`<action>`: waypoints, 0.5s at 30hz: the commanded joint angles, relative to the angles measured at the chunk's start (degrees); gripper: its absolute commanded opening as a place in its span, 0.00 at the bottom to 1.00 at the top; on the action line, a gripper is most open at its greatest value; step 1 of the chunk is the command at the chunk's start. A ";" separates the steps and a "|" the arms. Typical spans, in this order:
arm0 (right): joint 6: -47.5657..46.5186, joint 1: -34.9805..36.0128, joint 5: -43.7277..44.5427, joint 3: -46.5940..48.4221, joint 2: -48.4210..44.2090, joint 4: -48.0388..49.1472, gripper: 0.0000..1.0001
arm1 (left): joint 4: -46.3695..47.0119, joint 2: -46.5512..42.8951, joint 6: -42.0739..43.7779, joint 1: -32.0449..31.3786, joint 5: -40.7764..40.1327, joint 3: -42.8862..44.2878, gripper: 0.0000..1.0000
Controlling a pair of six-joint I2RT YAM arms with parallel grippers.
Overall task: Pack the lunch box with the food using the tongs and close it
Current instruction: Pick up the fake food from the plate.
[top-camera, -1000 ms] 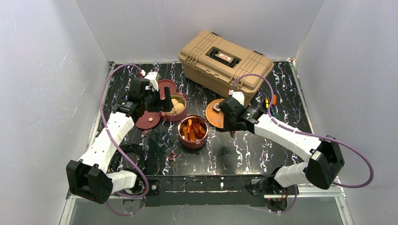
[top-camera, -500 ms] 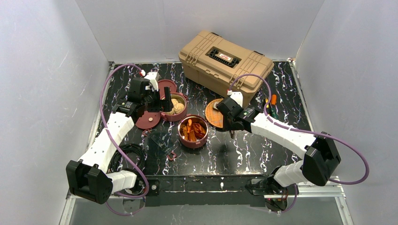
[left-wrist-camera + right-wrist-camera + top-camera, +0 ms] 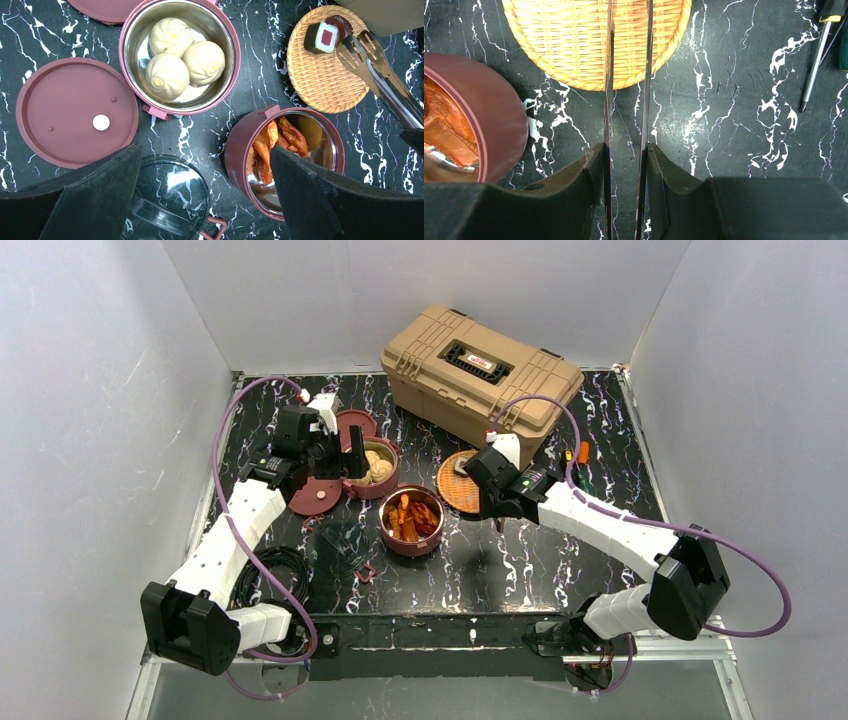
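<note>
Two maroon bowls of the lunch box stand open: one (image 3: 374,466) (image 3: 180,55) holds three beige buns, the other (image 3: 411,520) (image 3: 287,160) holds orange chunks of food. A flat maroon lid (image 3: 316,495) (image 3: 77,111) lies left of them. My left gripper (image 3: 348,455) (image 3: 205,200) hovers open above the gap between the bowls, holding nothing. My right gripper (image 3: 483,502) (image 3: 626,155) is shut on the tongs (image 3: 380,75) (image 3: 608,75). The tongs' tips reach over the orange woven plate (image 3: 457,483) (image 3: 325,85), beside a dark roll with a red centre (image 3: 325,37).
A big tan toolbox (image 3: 480,365) stands at the back. Screwdrivers (image 3: 578,465) (image 3: 819,55) lie right of the plate. A second maroon lid (image 3: 356,424) lies behind the bun bowl. A clear round piece with a maroon loop (image 3: 167,200) sits in front of it. A cable coil (image 3: 275,570) lies front left.
The right arm has shifted slightly, its wrist edging toward the woven plate with the tongs. The left arm has not moved.
</note>
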 commanded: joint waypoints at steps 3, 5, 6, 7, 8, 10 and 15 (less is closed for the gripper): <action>-1.75 -0.33 0.66 3.39 1.70 2.47 0.43 | -1.32 -1.53 0.33 0.21 0.24 1.98 0.99; -1.85 -0.33 0.64 3.60 2.30 2.71 0.43 | -1.32 -1.58 0.40 0.23 0.15 1.97 0.99; -1.95 -0.34 0.69 3.68 2.53 2.86 0.43 | -1.32 -1.58 0.42 0.19 0.15 2.05 0.99; -2.02 -0.33 0.92 3.69 2.77 2.91 0.43 | -1.32 -1.53 0.42 0.19 0.15 2.02 0.99; -2.03 -0.34 1.51 3.82 3.01 2.73 0.43 | -1.32 -1.50 0.42 0.23 0.15 2.01 0.99; -1.95 -0.33 2.58 4.15 3.45 2.08 0.42 | -1.32 -1.48 0.42 0.22 0.15 2.02 0.99; -1.92 -0.33 4.73 4.73 3.88 0.56 0.37 | -1.41 -1.37 0.42 0.19 0.06 1.98 0.99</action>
